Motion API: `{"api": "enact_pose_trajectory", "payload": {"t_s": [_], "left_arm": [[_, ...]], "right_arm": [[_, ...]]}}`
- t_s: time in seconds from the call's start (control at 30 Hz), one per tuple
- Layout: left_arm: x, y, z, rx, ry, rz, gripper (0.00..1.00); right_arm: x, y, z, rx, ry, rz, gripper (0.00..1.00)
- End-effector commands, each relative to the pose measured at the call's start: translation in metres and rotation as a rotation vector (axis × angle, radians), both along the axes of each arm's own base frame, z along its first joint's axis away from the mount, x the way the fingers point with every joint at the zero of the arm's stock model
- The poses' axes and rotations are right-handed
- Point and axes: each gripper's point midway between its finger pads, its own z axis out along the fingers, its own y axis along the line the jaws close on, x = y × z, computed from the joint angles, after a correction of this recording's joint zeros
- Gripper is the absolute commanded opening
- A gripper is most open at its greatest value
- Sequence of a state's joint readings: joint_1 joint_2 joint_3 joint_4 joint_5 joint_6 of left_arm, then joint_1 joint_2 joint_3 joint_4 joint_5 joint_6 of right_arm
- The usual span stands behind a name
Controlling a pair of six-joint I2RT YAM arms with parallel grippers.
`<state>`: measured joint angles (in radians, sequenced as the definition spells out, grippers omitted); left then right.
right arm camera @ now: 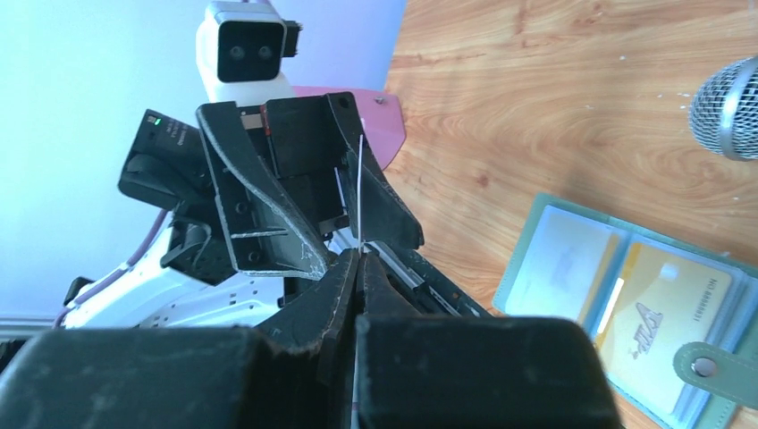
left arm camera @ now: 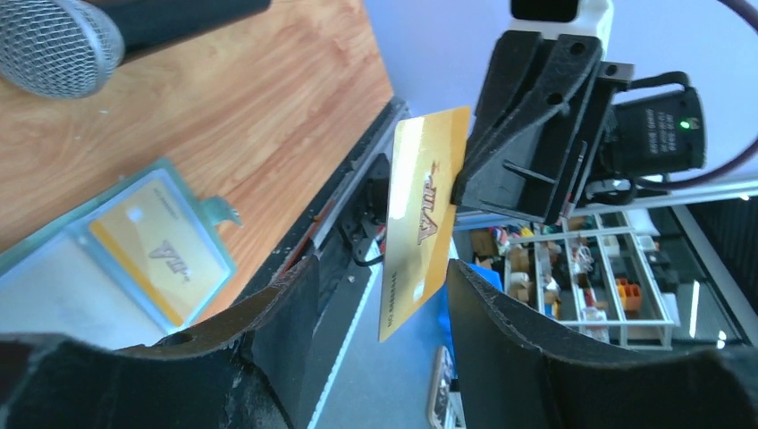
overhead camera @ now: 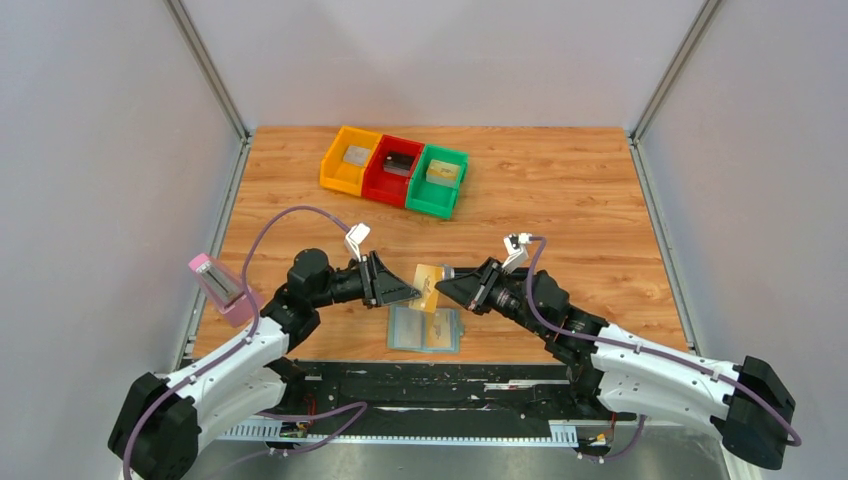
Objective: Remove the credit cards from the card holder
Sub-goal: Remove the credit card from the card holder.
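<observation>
R fingers (right arm camera: 335,290) clenched on gold card (left arm camera: 420,223) above table (overhead camera: 600,200). L fingers (left arm camera: 277,313) spread apart, one each side of card. Card holder (overhead camera: 425,330) open at card's 6 o'clock.

**Wood-grain table: bins at the back, card case up front**

The table (overhead camera: 560,200) has an orange-brown wood-grain top. Toward its far side three small plastic bins stand in a touching row, set slightly askew. From left to right they are a yellow bin (overhead camera: 338,178), a red bin (overhead camera: 383,192) and a green bin (overhead camera: 430,205). Near the front edge, well apart from them, the card holder (overhead camera: 425,332) lies opened flat, both pale panels facing up. A microphone (left arm camera: 54,45) shows near it, low over the wood; I can't tell whether it touches.
</observation>
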<state>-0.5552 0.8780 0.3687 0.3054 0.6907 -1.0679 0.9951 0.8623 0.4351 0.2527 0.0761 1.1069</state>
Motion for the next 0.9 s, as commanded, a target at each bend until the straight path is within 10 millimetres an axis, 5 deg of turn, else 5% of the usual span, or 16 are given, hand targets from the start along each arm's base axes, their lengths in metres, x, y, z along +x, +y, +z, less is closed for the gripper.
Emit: {"api": "enact_pose_trajectory", "payload": {"t_s": [0.0,0.07,0.23,0.47,0.67,0.87], "left_arm": [[-0.013,-0.006,0.039,-0.17,-0.077,-0.081,0.6],[-0.014,-0.006,0.043,-0.183,-0.086,-0.087,0.5],[-0.014,-0.005,0.04,-0.186,-0.072,-0.077,0.02],[-0.02,-0.007,0.023,-0.127,-0.049,-0.126,0.0],[-0.029,-0.009,0.009,-0.05,-0.042,-0.237,0.0],[-0.035,-0.009,0.008,-0.037,-0.047,-0.289,0.0]], "right_arm": [[-0.007,0.006,0.022,0.094,-0.052,0.052,0.0],[-0.011,0.008,0.022,0.1,-0.065,0.084,0.0],[-0.023,0.015,0.019,0.078,-0.102,0.17,0.07],[-0.023,0.0,0.013,-0.159,-0.278,0.247,0.29],[-0.015,-0.021,0.029,-0.317,-0.368,0.358,0.31],[-0.009,-0.017,0.053,-0.341,-0.43,0.491,0.32]]}}
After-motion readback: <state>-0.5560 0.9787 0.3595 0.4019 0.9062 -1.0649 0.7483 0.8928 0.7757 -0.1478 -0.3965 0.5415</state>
